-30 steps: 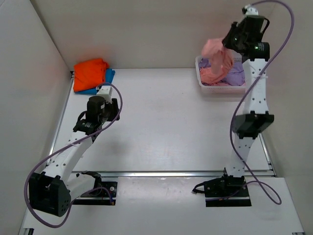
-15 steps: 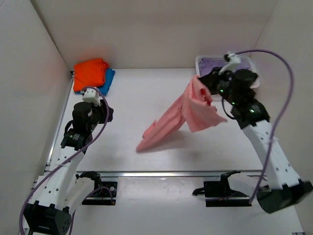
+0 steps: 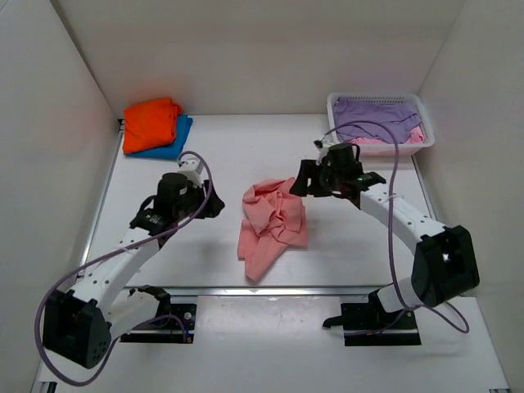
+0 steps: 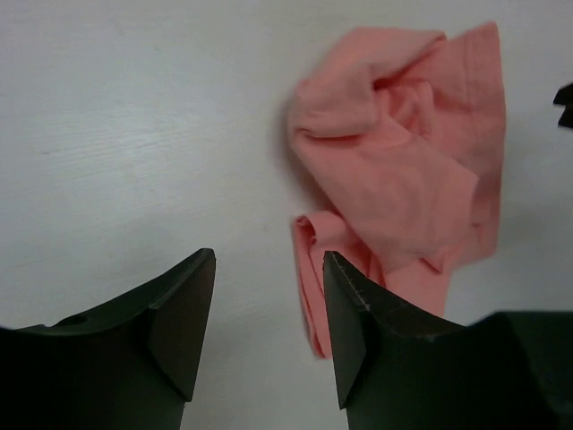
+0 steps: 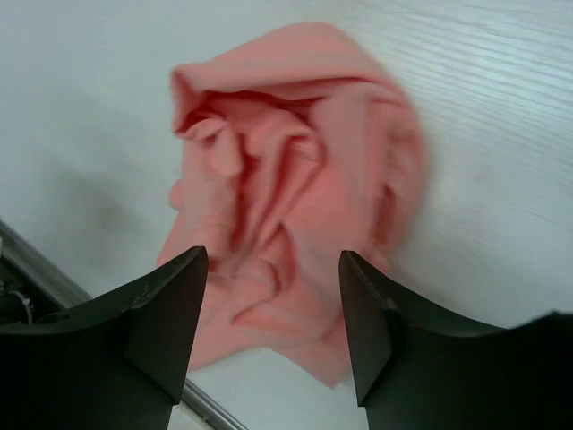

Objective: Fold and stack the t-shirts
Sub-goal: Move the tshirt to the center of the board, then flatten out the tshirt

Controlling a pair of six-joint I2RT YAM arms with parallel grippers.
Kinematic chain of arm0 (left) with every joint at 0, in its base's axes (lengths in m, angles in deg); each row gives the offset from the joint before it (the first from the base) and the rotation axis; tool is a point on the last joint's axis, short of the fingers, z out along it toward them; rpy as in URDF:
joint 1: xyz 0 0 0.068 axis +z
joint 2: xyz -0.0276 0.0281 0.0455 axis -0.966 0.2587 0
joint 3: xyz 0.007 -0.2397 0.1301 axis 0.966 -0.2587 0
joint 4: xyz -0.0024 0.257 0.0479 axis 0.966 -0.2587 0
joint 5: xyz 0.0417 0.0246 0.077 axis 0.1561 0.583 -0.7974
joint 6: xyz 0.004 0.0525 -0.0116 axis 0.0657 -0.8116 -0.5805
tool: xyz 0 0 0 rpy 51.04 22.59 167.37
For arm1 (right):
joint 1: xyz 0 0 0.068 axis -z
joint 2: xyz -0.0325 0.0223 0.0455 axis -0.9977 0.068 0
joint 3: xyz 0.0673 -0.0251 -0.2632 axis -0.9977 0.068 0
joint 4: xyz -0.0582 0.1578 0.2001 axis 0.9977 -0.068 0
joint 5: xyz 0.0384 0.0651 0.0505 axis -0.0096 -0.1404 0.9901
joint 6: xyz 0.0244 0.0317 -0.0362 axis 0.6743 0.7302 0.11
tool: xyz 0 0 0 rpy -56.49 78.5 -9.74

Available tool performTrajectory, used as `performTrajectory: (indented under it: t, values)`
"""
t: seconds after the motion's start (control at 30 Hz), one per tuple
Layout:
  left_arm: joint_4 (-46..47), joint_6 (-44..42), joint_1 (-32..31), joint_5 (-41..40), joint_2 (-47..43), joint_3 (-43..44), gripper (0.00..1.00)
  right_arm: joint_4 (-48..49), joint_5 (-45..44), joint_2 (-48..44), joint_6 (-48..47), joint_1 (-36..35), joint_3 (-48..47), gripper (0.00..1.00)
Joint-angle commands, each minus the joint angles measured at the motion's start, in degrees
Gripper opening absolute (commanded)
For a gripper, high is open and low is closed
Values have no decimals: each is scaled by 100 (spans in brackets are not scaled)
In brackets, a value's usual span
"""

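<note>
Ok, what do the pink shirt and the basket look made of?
Pink shirt: soft matte cloth, probably a cotton knit; it lies crumpled in loose folds and creases. Basket: white and stiff with a straight rim that holds its shape, likely plastic; its finish is too small to tell.

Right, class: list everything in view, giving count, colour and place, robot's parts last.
pink shirt: one, salmon-pink, crumpled mid-table
blue shirt: one, blue, far-left corner, bottom of the pile
orange shirt: one, orange, folded on the blue shirt
basket: one, white, far-right corner
purple shirt: one, lavender, in the basket
pink cloth: one bit, pink, basket's right end
table: one, white
left hand: one, black, open, empty, left of the pink shirt
right hand: one, black, open, empty, right of it
</note>
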Motion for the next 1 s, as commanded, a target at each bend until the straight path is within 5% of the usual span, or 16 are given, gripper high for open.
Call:
performTrajectory:
  t: [0.0, 0.23, 0.77, 0.87, 0.93, 0.97]
  values:
    - [708, 469, -506, 433, 416, -98, 64, 591, 92, -549, -53, 466, 388, 56]
    - [2158, 1418, -912, 820, 1524, -89, 68, 880, 128, -691, -11, 379, 1222, 52]
    - [2224, 1465, -2072, 1136, 3879, 1545, 71, 1708, 504, -779, 632, 265, 2876, 48]
    - [1985, 1323, -2055, 1180, 4284, 1818, 55, 1866, 934, -559, 650, 257, 2850, 31]
    - [1924, 1306, -1967, 1286, 4382, 1792, 21, 1910, 1155, -462, 667, 274, 2797, 0]
    - [1810, 1262, -1836, 1399, 4434, 1757, 0, 1797, 1278, -471, 624, 309, 2718, 0]
